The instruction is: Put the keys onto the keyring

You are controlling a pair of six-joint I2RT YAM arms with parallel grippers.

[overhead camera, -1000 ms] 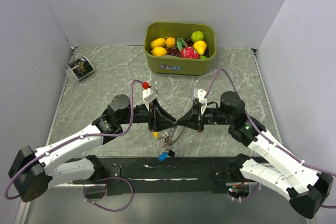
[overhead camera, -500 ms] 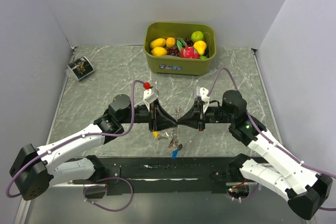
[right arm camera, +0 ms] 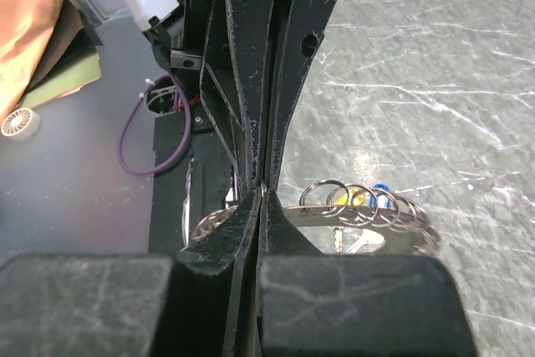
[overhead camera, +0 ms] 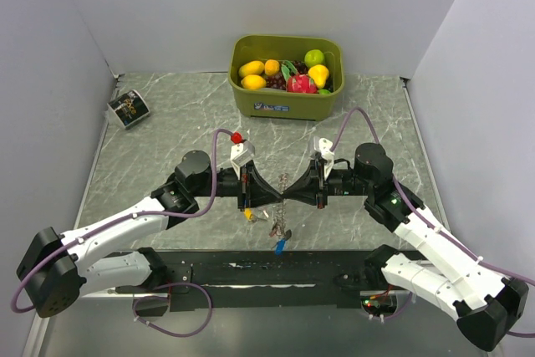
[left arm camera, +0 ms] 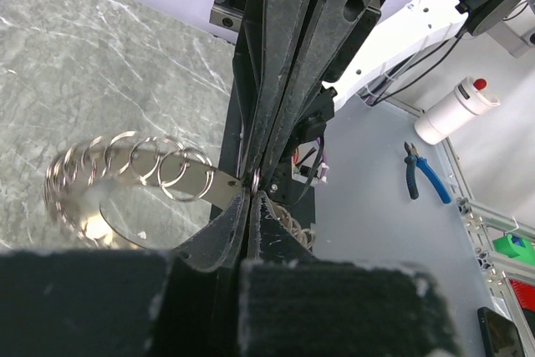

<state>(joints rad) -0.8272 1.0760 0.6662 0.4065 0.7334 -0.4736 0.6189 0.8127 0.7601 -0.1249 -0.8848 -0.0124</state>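
Observation:
In the top view my left gripper (overhead camera: 276, 194) and right gripper (overhead camera: 289, 194) meet tip to tip above the table's front middle. Both are shut on the keyring (overhead camera: 279, 183), a thin metal band carrying several small split rings. The band curves left of my tips in the left wrist view (left arm camera: 125, 166) and right of them in the right wrist view (right arm camera: 368, 203). Keys hang below it: a yellow-headed key (overhead camera: 248, 215) and a blue-headed key (overhead camera: 278, 246); both heads show behind the rings (right arm camera: 358, 196). The left gripper (left arm camera: 253, 194) and right gripper (right arm camera: 262, 192) each face the other's fingers.
A green bin (overhead camera: 251, 99) of toy fruits stands at the back centre. A small dark packet (overhead camera: 128, 109) lies at the back left. A black strip (overhead camera: 251, 273) runs along the front edge. Blue pliers (left arm camera: 426, 175) and a white bottle (left arm camera: 456, 110) lie beyond the table.
My left gripper has closed, and both grippers have stayed in place; the hanging keys swung, the blue one moving right. Little has changed in the last half second.

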